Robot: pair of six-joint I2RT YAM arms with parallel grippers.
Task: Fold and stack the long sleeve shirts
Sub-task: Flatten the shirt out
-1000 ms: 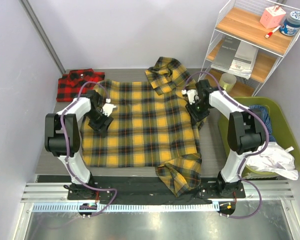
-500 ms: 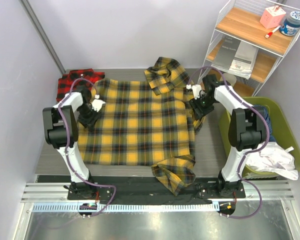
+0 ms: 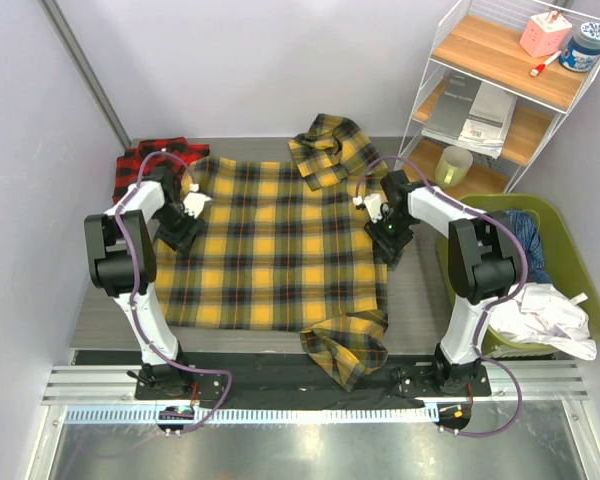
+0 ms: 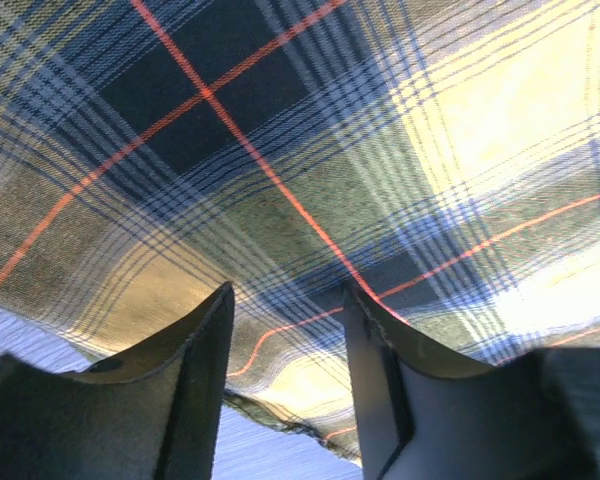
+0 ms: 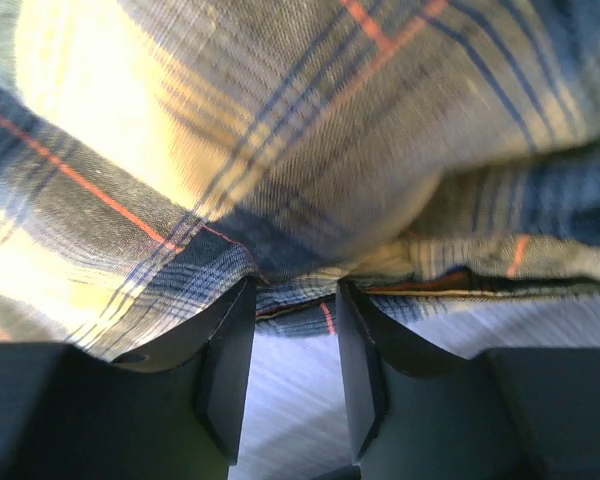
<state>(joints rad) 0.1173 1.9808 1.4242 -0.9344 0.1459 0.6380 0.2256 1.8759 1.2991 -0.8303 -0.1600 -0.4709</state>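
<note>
The yellow-and-black check shirt (image 3: 280, 245) lies spread flat in the middle of the table. One sleeve (image 3: 330, 150) is bunched at the back and the other (image 3: 350, 345) is crumpled at the front edge. The red-and-black check shirt (image 3: 140, 168) lies folded at the back left. My left gripper (image 3: 180, 232) is open at the yellow shirt's left edge, and the hem lies between its fingers in the left wrist view (image 4: 287, 295). My right gripper (image 3: 388, 232) is open at the shirt's right edge, with the hem at its fingertips (image 5: 295, 290).
A white wire shelf (image 3: 500, 90) with papers and small items stands at the back right. A green bin (image 3: 570, 250) holding clothes sits to the right of the table. A pale cup (image 3: 455, 163) stands on the lower shelf.
The left gripper moved a little outward to the shirt's left edge, and the right gripper is still at its right edge. The shirt lies flatter, and its front sleeve has shifted a little left.
</note>
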